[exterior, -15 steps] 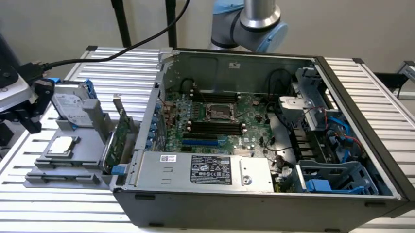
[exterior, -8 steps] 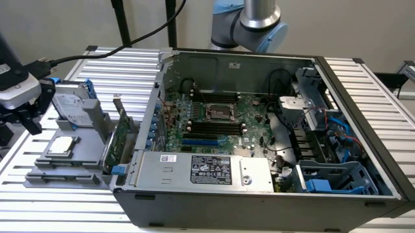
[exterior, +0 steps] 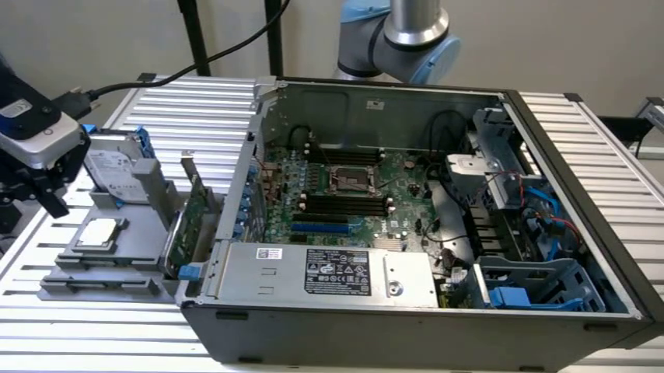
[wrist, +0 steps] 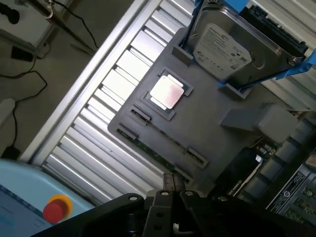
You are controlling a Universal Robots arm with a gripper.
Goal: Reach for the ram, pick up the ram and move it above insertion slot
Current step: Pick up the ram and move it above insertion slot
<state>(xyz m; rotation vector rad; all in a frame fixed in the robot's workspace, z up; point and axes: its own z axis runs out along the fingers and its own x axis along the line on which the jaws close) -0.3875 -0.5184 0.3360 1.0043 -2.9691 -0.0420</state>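
Right now gripper [exterior: 46, 194] hovers over the gray holder [wrist: 212, 133] on the table [exterior: 104, 330] — it's clenched, holding nothing. Ram [wrist: 154, 152] stands on edge in the holder, close beneath the gripper. Insertion slot [exterior: 343, 206] — well apart from gripper, inside the open case [exterior: 415, 330].

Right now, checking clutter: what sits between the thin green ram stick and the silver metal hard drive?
A square silver processor chip on the grey tray, in the wrist view.
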